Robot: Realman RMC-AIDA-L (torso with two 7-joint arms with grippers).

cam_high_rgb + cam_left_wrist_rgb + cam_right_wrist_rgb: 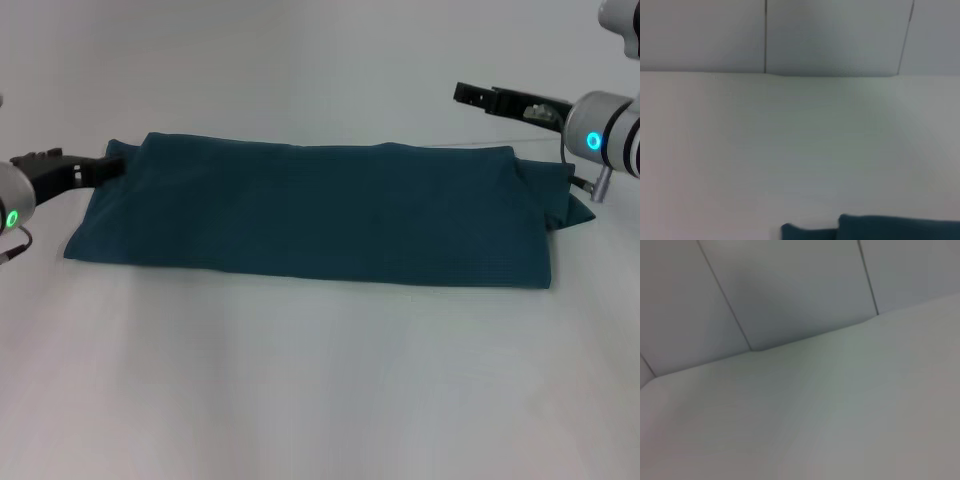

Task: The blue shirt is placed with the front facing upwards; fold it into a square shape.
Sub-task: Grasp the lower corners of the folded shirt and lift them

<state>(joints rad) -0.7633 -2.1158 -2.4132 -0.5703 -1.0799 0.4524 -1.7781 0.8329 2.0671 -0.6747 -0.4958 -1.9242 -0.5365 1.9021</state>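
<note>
- The blue shirt (310,215) lies mid-table as a long folded band, no print visible, a sleeve corner poking out at its right end.
- The left gripper (105,168) sits at the band's far-left corner; whether it pinches cloth, I cannot tell.
- The right gripper (478,96) hovers above the far-right end, fingers spread, empty.
- Judged: lengthwise fold done; next, bring one end over the other.

Dark teal blue shirt (320,210), folded into a long flat band, plain side up
</note>
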